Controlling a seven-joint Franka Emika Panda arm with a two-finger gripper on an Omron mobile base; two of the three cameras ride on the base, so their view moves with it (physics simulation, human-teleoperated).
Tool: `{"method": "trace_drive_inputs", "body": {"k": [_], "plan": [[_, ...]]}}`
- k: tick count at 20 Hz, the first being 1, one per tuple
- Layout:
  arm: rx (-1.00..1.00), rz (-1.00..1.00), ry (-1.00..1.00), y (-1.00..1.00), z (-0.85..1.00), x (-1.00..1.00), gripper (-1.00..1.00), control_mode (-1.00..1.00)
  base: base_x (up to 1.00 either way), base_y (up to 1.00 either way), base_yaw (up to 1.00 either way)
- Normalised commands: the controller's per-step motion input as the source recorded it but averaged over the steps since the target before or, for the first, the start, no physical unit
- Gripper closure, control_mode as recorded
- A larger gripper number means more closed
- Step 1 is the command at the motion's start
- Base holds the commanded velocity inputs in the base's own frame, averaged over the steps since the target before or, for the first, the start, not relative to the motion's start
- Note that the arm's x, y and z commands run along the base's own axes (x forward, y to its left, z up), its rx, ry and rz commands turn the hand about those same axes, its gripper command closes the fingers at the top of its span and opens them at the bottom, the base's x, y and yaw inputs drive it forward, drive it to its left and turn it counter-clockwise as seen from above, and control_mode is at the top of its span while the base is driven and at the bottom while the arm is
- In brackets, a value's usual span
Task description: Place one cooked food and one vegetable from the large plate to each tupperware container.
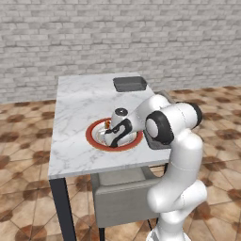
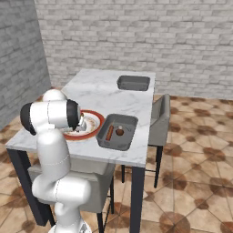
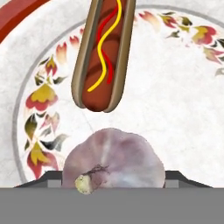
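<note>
The large plate (image 3: 183,100), white with a flowered inner ring and a red rim (image 1: 94,141), lies at the table's near side (image 2: 91,119). On it lie a hot dog (image 3: 105,52) with red and yellow sauce and a pale purple garlic bulb (image 3: 113,157). My gripper (image 3: 113,178) reaches down onto the plate (image 1: 113,137), and its dark fingertips (image 3: 53,176) press against both sides of the bulb, which rests on the plate. The near tupperware container (image 2: 117,132) holds a sausage (image 2: 109,133) and a small brown item (image 2: 119,132). The far tupperware container (image 2: 133,83) (image 1: 130,84) holds nothing I can see.
The marble table (image 1: 80,103) stands before a brick wall. A grey chair (image 2: 159,120) sits at its right side and another (image 1: 122,193) is tucked under the near edge. My arm hides part of the plate in both base views.
</note>
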Motion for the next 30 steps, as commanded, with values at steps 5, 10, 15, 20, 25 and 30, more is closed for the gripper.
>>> {"method": "trace_drive_inputs", "body": {"k": [5, 10, 15, 20, 25, 30], "plan": [[0.0, 0.0, -0.02, 0.0, -0.1, -0.07, 1.0, -1.0, 0.0, 0.0, 0.0], [0.0, 0.0, -0.08, 0.0, 0.49, -0.56, 1.0, -1.0, 0.0, 0.0, 0.0], [0.0, -0.02, -0.03, -0.35, 0.82, -0.85, 1.0, -1.0, 0.0, 0.0, 0.0], [0.0, -0.01, 0.0, -0.5, 0.83, -0.48, 1.0, -1.0, 0.0, 0.0, 0.0], [0.0, 0.0, 0.0, -0.24, 0.77, -0.31, 1.0, -1.0, 0.0, 0.0, 0.0], [0.0, 0.0, -0.01, -0.04, 0.79, -0.37, 1.0, -1.0, 0.0, 0.0, 0.0]]}}
